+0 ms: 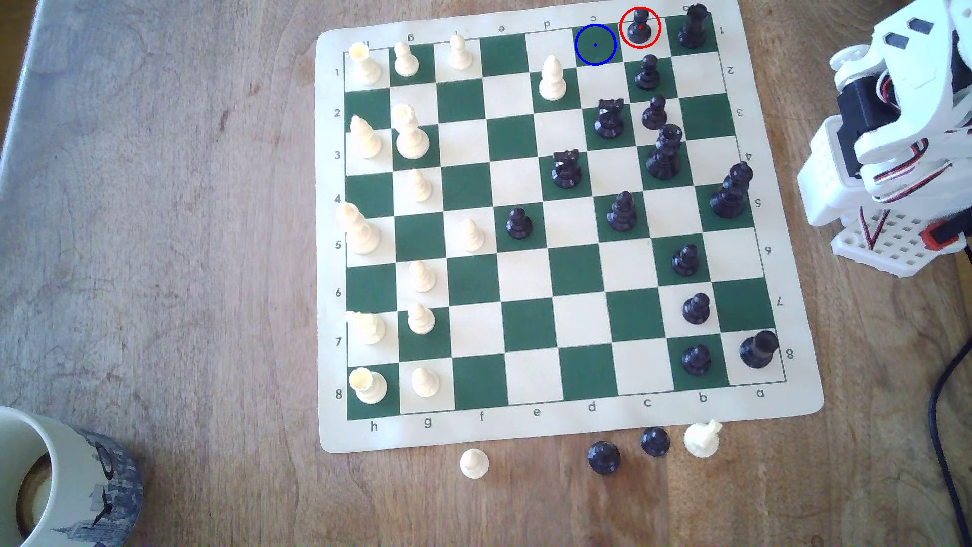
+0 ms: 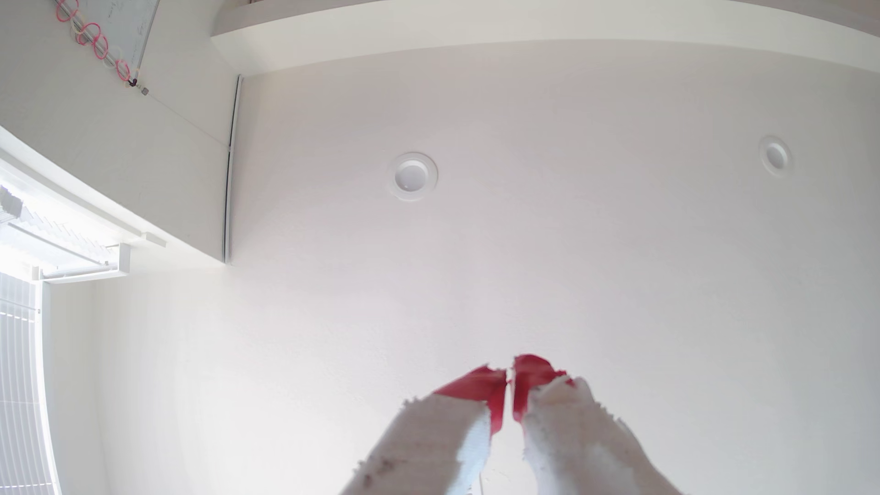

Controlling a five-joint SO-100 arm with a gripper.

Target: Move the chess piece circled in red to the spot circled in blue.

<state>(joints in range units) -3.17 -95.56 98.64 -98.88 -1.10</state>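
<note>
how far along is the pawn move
Nothing done yet: the black pawn stands in its red ring, and the blue-ringed green square beside it is vacant. The gripper looks shut on nothing, aimed at the ceiling. Reaching, grasping and placing all remain.

White arm [image 1: 894,131] folded up at the exterior view's right edge, gripper [image 2: 509,381] pointing upward in the wrist view, red-tipped white fingers [image 2: 476,385] pressed together, nothing between them
</note>
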